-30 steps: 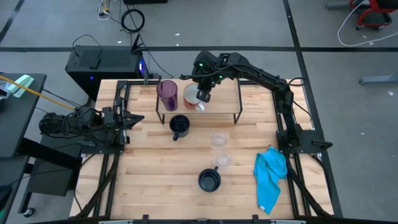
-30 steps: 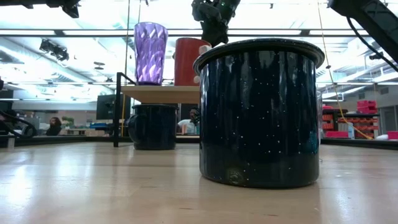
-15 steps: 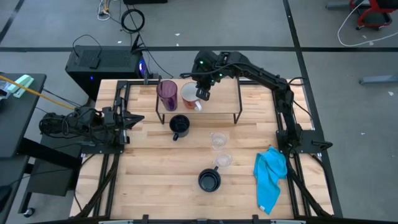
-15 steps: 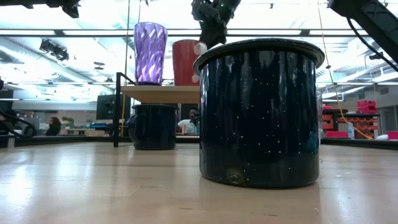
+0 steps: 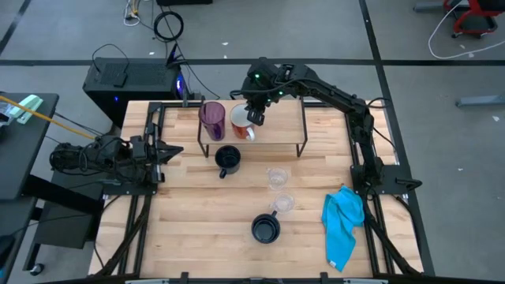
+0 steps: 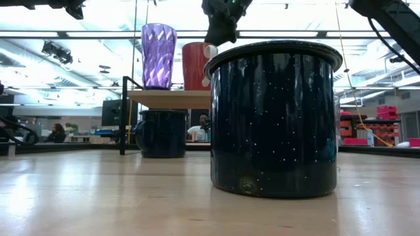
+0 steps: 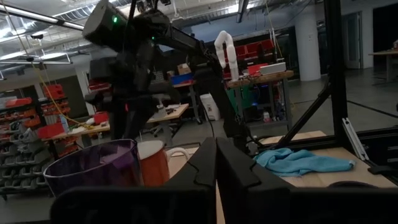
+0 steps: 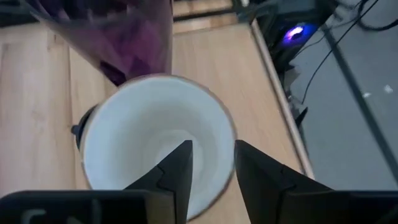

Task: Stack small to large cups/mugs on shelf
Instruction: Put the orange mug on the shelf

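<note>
Orange-and-white mug (image 5: 241, 123) stands on the shelf (image 5: 284, 126) upper centre, just beside the purple tumbler (image 5: 211, 118) — largest first, it seems. Right gripper (image 5: 255, 118) hovers over its rim, fingers parted, holding nothing. Left gripper (image 5: 170, 151), pinched closed, waits at left.
</note>
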Robot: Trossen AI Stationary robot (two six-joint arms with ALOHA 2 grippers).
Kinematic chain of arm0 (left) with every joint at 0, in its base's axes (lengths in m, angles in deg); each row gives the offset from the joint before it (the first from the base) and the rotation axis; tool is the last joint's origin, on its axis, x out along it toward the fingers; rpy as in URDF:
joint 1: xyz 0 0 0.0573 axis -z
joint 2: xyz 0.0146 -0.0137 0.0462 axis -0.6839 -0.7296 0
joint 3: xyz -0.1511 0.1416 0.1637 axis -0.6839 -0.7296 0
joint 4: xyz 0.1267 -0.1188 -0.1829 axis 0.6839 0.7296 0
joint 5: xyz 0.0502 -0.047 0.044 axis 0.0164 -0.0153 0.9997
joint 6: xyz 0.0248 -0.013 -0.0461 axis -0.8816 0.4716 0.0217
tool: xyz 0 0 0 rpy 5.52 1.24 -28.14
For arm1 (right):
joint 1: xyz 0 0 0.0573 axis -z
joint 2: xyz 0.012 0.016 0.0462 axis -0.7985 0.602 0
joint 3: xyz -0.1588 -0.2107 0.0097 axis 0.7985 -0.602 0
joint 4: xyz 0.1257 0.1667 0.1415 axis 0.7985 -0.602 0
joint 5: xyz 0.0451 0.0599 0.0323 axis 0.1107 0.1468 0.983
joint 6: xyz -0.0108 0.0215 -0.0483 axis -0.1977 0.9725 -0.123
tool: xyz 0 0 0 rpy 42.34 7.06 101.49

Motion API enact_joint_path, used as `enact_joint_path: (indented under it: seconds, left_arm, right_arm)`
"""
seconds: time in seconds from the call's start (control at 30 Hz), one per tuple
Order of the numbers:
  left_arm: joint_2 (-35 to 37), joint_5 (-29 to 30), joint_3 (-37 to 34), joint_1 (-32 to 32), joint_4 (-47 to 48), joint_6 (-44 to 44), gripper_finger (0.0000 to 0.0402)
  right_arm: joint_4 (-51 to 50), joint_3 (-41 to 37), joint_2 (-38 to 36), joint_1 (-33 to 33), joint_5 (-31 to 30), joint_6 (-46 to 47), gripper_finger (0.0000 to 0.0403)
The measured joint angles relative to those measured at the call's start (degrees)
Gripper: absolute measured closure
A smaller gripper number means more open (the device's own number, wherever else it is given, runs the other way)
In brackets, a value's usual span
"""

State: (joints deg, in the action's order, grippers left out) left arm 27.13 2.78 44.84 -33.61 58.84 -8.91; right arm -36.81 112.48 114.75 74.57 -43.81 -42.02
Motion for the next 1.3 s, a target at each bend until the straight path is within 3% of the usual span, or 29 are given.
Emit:
enact_joint_path:
  seconds: [0.2,0.5,0.73,0.97,1.3]
  left_arm:
    - [-0.01,0.00,0.00,0.02,-0.01,0.00,0.0384]
    - [-0.02,0.00,0.02,0.02,-0.04,0.02,0.0376]
    - [-0.02,-0.02,0.02,0.01,0.41,1.21,0.0393]
    - [-0.02,0.00,0.02,0.01,0.50,1.09,0.0378]
    - [-0.02,0.00,0.02,0.02,0.80,1.04,0.0393]
  right_arm:
    - [0.05,0.02,-3.96,-1.32,-0.38,1.06,0.0275]
    - [-4.62,-0.04,-5.88,-11.38,0.50,3.70,0.0275]
    - [-3.40,-4.98,-5.31,-18.88,-12.61,7.81,0.0275]
    - [-0.13,-11.73,-5.58,-22.21,-20.97,10.92,0.0265]
    - [7.76,-19.80,-5.55,-22.94,-20.37,9.12,0.0240]
